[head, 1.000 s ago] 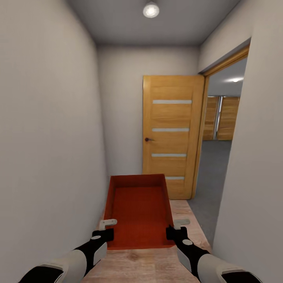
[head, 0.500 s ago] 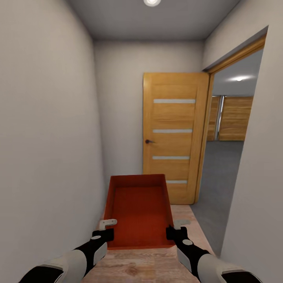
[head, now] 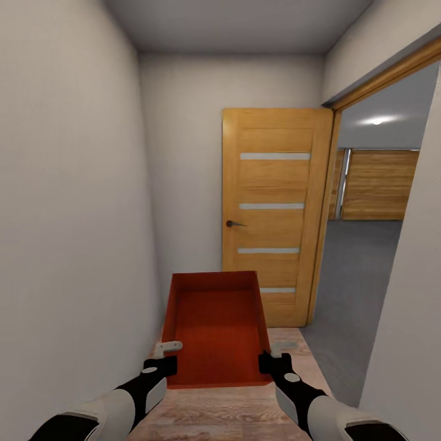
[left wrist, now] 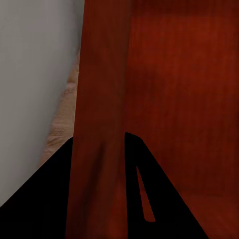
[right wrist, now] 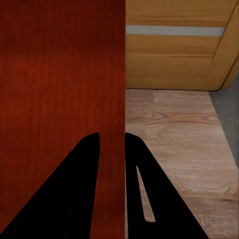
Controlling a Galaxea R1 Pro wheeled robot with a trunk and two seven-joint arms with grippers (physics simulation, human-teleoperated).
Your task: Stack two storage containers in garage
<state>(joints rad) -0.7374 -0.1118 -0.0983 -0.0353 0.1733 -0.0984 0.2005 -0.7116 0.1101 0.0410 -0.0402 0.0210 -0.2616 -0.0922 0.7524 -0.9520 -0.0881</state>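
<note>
1 orange-red rectangular open bin [head: 215, 327] at 6 o'clock, carried low over light wood plank floor [head: 245, 410] | left gripper [head: 164, 357] clamped on bin's left wall | right gripper [head: 274, 356] clamped on right wall | 1 orange-wood door with four pale stripes [head: 274, 214] at 1 o'clock | grey concrete floor [head: 358, 275] at 3 o'clock

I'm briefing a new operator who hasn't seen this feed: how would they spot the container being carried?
Find the orange-wood door with pale stripes at the corridor's end. Below it, an open-topped orange-red storage container is held above the light wood plank floor, the left gripper and right gripper each clamping a side wall. Nothing else is red.
</note>
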